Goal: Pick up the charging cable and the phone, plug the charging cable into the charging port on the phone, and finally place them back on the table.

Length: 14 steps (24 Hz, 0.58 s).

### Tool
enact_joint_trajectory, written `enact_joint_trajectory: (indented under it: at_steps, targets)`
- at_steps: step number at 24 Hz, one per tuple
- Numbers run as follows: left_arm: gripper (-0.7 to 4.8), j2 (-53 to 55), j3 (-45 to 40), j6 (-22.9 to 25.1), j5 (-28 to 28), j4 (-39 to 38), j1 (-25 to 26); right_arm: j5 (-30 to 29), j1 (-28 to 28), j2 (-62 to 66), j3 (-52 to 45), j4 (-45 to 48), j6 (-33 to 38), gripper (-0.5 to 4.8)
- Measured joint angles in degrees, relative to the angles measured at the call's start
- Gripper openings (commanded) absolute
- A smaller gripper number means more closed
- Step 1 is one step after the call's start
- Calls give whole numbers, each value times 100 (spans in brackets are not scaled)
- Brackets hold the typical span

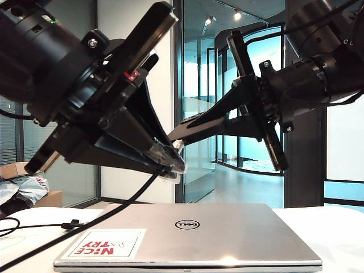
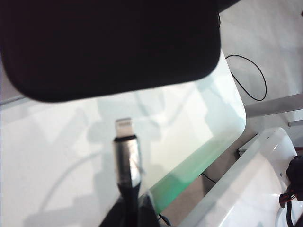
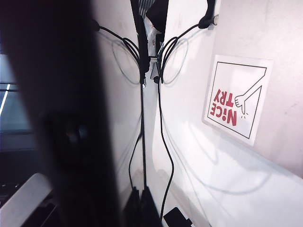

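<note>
Above the table — left gripper pinches charging cable, right gripper clamps phone.

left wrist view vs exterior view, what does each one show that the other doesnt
Only the left wrist view shows the charging cable's silver plug tip up close, not yet inserted, just short of the dark phone edge, held in the left gripper.

Only the exterior view shows the right gripper holding the phone up, the closed silver laptop with its sticker, and both arms meeting above it.

Both show the cable and phone lifted above the white table, nearly joined.
</note>
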Motion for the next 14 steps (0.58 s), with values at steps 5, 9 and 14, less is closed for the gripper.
enact_joint_trajectory:
  at_steps: [5, 9, 14]
  targets:
    - [-6, 0, 0, 0, 0, 20, 0, -85, 48, 0, 0, -31, 0, -6]
    - [-6, 0, 0, 0, 0, 17, 0, -85, 83, 0, 0, -31, 0, -6]
    - [-6, 0, 0, 0, 2, 20, 0, -42, 114, 0, 0, -31, 0, -6]
